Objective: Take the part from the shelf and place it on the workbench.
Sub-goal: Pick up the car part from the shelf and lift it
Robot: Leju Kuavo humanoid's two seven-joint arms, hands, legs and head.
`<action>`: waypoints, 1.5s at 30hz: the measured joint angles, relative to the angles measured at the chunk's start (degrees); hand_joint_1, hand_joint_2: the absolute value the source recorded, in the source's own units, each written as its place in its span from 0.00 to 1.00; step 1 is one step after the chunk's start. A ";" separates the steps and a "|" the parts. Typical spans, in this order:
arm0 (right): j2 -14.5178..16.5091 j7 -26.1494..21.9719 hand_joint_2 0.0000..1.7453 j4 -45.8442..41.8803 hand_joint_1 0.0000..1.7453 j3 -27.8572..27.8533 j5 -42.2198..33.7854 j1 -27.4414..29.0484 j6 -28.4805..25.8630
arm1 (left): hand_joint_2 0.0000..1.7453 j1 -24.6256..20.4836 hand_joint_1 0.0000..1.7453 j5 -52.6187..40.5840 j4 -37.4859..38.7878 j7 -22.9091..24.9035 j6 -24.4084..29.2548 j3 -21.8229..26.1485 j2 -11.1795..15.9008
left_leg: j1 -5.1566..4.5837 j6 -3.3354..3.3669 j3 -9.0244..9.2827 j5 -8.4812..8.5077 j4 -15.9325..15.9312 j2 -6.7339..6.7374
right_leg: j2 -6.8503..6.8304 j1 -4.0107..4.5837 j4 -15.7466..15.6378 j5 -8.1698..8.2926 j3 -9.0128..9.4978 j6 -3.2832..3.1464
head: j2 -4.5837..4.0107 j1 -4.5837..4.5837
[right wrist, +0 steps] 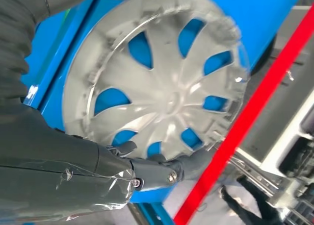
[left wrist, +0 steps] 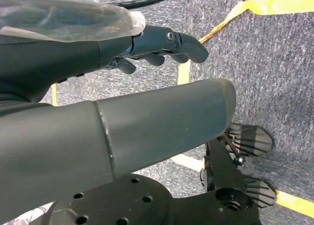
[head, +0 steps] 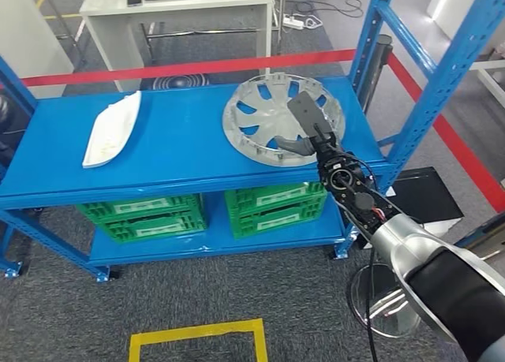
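Right robot hand (head: 307,125) over silver hubcap (head: 262,117) on blue shelf (head: 178,141)

blue shelf (head: 178,153) | top board: silver wheel cover (head: 262,113) at right, white tray (head: 112,129) at left, well apart | lower board: green crates (head: 208,212) side by side

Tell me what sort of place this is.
Likely a workshop or parts-storage test area: a blue steel shelf rack holds a silver wheel cover and green crates, and tape lines mark the carpeted floor. The right hand reaches over the cover.
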 joint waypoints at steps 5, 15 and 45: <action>0.01 -0.09 1.00 0.06 0.00 0.09 0.39 0.02 0.91 | 0.00 0.05 0.00 0.09 0.00 -0.52 0.39 -0.23 -0.01 | 0.03 0.36 0.04 0.04 -0.19 0.04 | 0.22 0.03 -0.12 0.16 -0.08 -0.43 | 0.00 -0.82; 0.00 1.25 1.00 0.26 0.00 0.84 3.06 -0.09 1.25 | 0.00 0.00 0.00 0.18 0.00 -0.79 0.68 -0.87 0.03 | 0.11 -0.33 0.26 0.24 -0.93 0.06 | 0.31 0.24 -0.11 -0.03 -0.12 -1.04 | 0.00 -1.27; 1.54 16.40 1.00 10.13 0.00 12.96 37.65 -8.30 15.53 | 0.00 -0.05 0.00 1.43 0.00 -0.96 0.59 -2.26 0.05 | -0.09 -0.39 0.09 0.26 -0.70 -0.01 | 0.17 -0.06 -0.22 0.17 -0.06 -0.89 | 0.00 -1.26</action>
